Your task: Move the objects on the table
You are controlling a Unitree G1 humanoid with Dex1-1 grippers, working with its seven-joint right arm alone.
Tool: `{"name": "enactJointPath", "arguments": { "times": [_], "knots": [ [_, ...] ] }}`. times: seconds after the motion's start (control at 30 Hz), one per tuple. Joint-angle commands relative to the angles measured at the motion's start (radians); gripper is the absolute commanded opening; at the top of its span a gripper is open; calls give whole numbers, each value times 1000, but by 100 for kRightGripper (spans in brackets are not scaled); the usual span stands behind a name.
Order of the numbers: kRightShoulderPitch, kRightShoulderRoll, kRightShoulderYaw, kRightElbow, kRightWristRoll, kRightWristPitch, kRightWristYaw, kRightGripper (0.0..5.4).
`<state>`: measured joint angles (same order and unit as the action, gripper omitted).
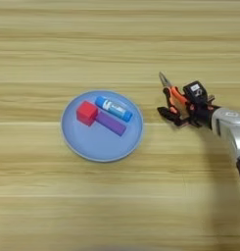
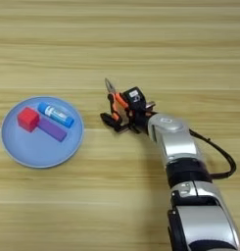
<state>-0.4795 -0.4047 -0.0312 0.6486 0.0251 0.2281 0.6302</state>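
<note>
We are reaching in from the right with our pincer (image 2: 122, 117), and the pliers (image 2: 114, 102) are lying right at it, tip pointing up and away, long axis running roughly along our reach. The fingers are at the orange handles, though contact or grip is hard to confirm. Well to the left, the red cube (image 1: 86, 112), purple block (image 1: 111, 123) and a blue-white tube (image 1: 113, 108) are sitting on the blue plate (image 1: 92, 144); bare worktop (image 1: 116, 206) lies between.

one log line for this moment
right claw: at pliers, grip unclear | blue plate: red cube, purple block, blue tube
</note>
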Motion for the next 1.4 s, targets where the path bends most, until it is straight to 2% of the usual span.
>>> {"name": "enactJointPath", "arguments": {
  "times": [0.03, 0.2, 0.4, 0.73, 0.93, 1.1, 1.4],
  "knots": [
    [-69, -26, 2, 14, -23, -32, -44, 537],
    [-89, -28, -1, 83, -19, -42, -53, 537],
    [-111, -25, -14, 167, 1, -34, -41, 474],
    [-123, -18, -16, 217, 8, -43, -25, 360],
    [-124, -14, -21, 219, 16, -46, -21, 352],
    [-131, -9, -39, 169, 35, -66, -22, 352],
    [-93, -8, -48, -93, 52, -79, -22, 347]
  ]
}}
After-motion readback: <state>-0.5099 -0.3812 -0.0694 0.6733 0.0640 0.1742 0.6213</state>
